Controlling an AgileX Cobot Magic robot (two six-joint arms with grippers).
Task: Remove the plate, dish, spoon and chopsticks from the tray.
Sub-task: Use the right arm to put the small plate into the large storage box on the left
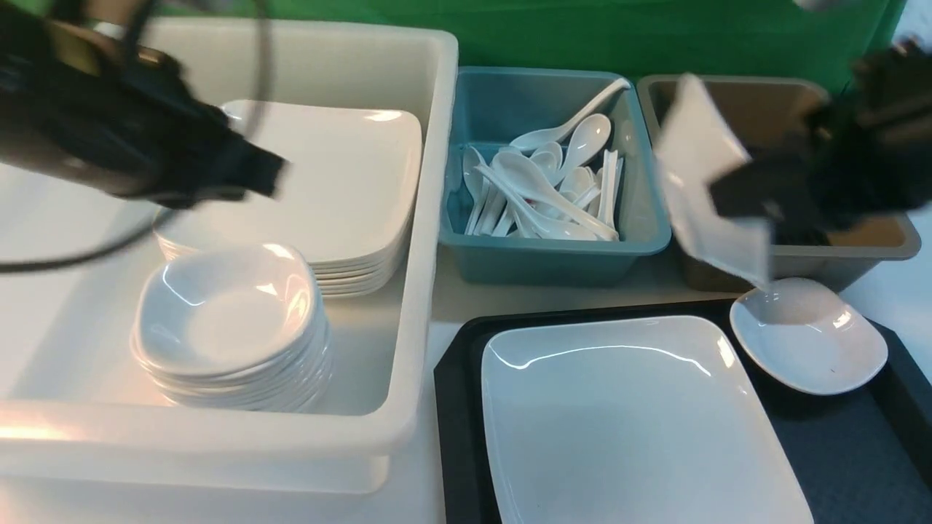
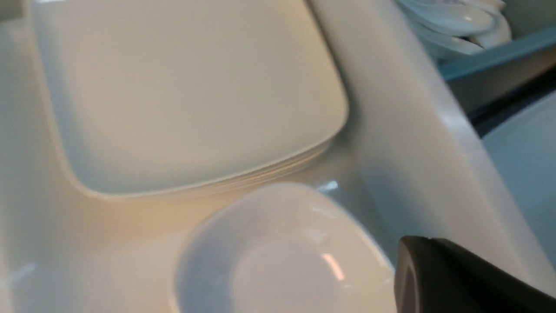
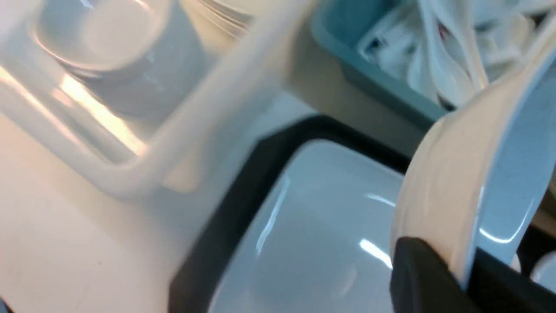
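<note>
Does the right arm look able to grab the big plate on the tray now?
Probably not yet: the right gripper is shut on a lifted, tilted dish. The plate lies bare on the tray, so once that dish is set down the way looks free.

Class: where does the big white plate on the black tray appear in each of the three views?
Front view: the plate lies low, right of centre, on the tray.
Left wrist view: a pale strip of it shows past the white tub.
Right wrist view: it lies inside the tray's black rim, beside the tilted dish.
Shared landmark: the blue tub of spoons.
</note>
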